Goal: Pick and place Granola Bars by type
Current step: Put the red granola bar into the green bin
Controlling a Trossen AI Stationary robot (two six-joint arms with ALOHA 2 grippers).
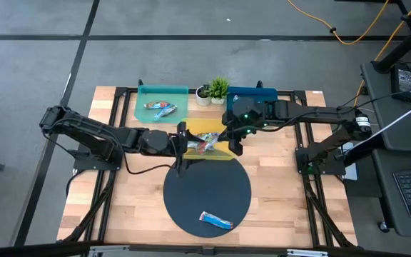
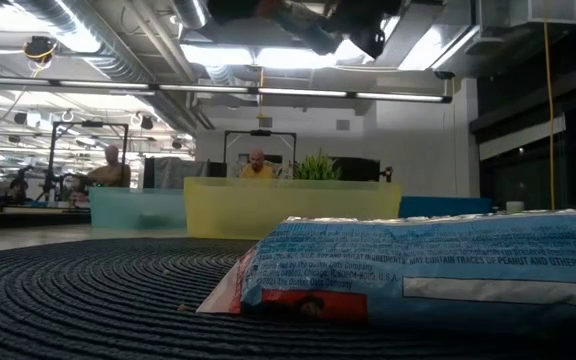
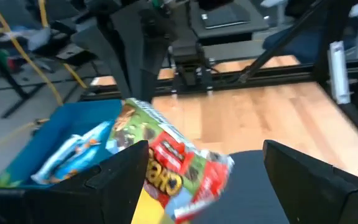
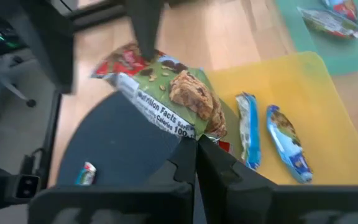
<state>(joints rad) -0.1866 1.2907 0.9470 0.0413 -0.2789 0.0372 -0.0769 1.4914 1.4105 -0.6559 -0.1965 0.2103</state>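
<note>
1. A wooden table (image 1: 277, 193) is filling the middle of the high view, with grey floor around it and a desk with a keyboard sitting at the right edge of the frame.
2. A round dark mat (image 1: 191, 182) is lying at the lower centre of the table, with one blue-wrapped granola bar (image 1: 215, 221) resting near its lower edge; the same bar (image 2: 438, 265) is looming large at the right of the low view.
3. Three trays are standing along the upper edge of the table: a teal tray (image 1: 143, 107) at upper left holding bars (image 1: 160, 108), a yellow tray (image 1: 227, 153) at centre, and a blue tray (image 1: 259, 93) at upper right, with a small green plant (image 1: 218, 88) between the teal and blue ones.
4. In the low view the room is stretching back under bright ceiling lights, and two people are sitting far behind the trays.
5. The left claw (image 1: 184, 146) is reaching from the left of the frame to the yellow tray's edge; its fingers (image 3: 120, 177) are standing wide apart, with a red-and-green bar (image 3: 173, 163) showing between them.
6. The right claw (image 4: 196, 158) is coming from the right, its fingers pinched together on the end of that red-and-green bar (image 4: 166, 93), holding it above the mat and tray.
7. Two blue bars (image 4: 269, 140) are lying side by side in the yellow tray.
</note>
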